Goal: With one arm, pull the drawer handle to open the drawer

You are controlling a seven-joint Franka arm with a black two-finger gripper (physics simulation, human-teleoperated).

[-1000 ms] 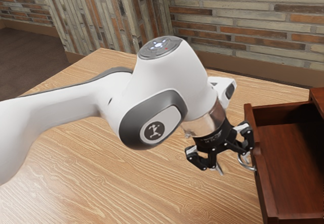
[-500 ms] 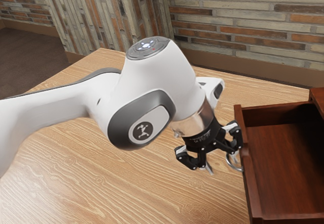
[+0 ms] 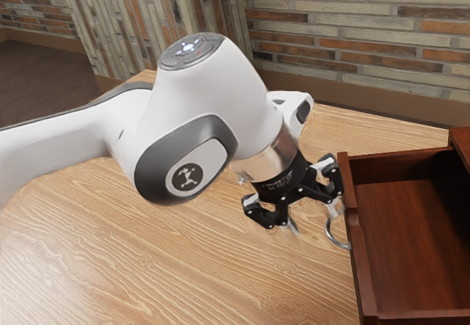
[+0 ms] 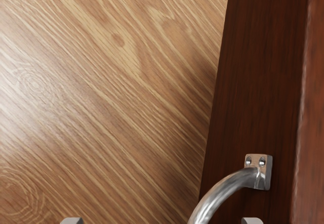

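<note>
hanging low over the surface [image 3: 132,266], the hand [image 3: 310,213] has its two black fingers spread wide, open rather than clamped on anything. the silvery loop of the drawer handle [image 3: 334,231] sits in the gap between them, close to the finger nearer the drawer. whether metal and finger actually touch, i cannot tell. in the wrist view both fingertips [image 4: 72,221] show well apart. the curved handle arcs between them from its small square mounting plate [image 4: 258,169], which is fixed to the drawer front with two screws.

the drawer [image 3: 358,266] is dark reddish-brown wood, at the exterior view's right, on the light wood-grain surface. it stands pulled out. its inner floor and side walls are in plain sight from above, and its front panel faces the hand. the white arm [image 3: 191,141] comes in from the exterior view's left and bends down at the wrist toward the handle. a brick wall [image 3: 352,31] runs behind.
</note>
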